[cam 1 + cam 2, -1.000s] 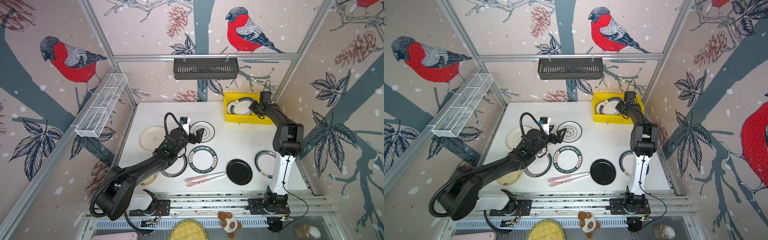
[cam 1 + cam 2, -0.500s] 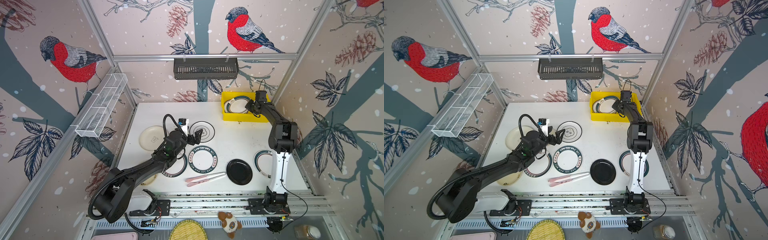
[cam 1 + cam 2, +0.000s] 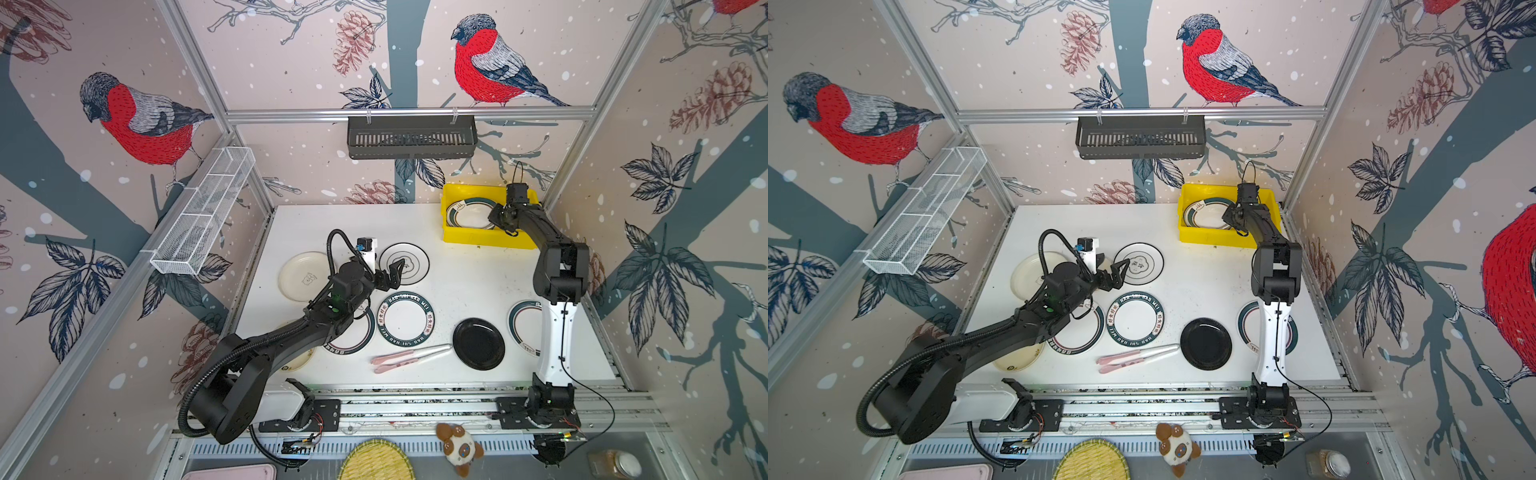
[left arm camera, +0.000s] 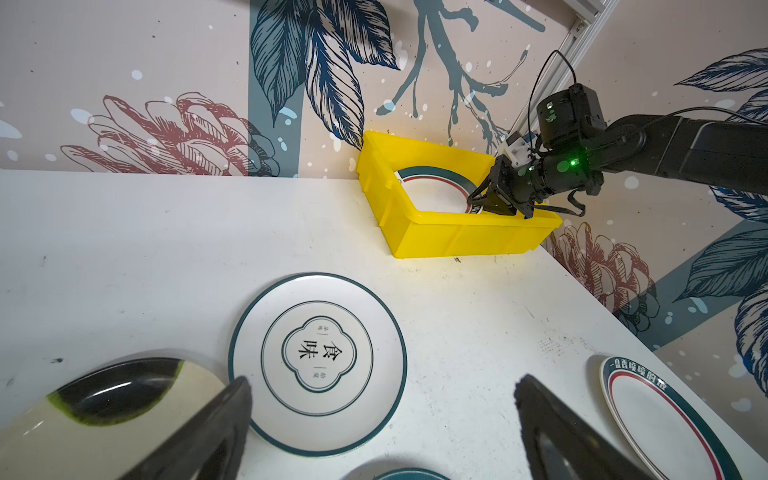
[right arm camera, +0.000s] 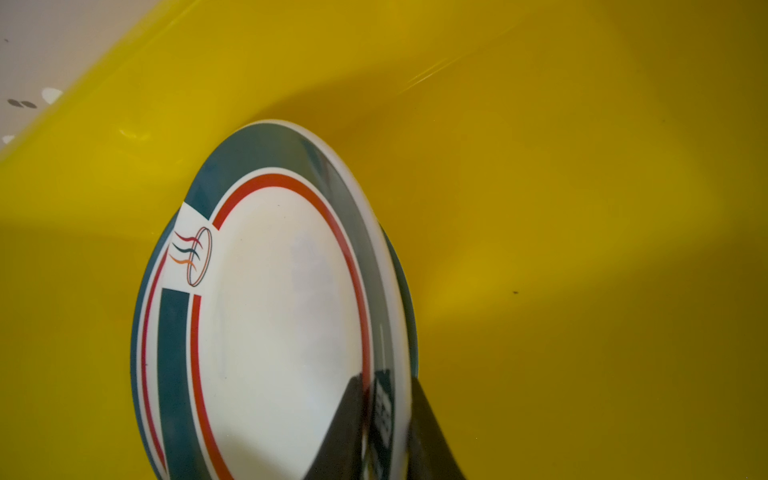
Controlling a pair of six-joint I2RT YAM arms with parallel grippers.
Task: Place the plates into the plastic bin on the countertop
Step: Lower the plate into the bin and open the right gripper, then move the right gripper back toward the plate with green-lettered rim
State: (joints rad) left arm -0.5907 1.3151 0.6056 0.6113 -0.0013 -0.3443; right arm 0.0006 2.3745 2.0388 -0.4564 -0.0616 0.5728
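The white countertop (image 3: 457,282) carries a yellow bin (image 3: 482,241) at its one o'clock corner. In the bin sits a green-rimmed plate (image 3: 469,216). The right gripper (image 5: 384,380) straddles its rim; whether it presses, I cannot tell. Loose plates (image 3: 406,318) lie from nine to four o'clock. The left gripper (image 4: 382,386), jaws wide apart, hovers over the emblem plate (image 4: 318,361).

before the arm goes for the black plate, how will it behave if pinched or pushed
The black plate looks rigid and glossy, so probably slippery in a pinch. It lies flat on the countertop with a low rim, so a push would likely slide it, not tip it. The pink sticks lie close by its edge and might get shoved.
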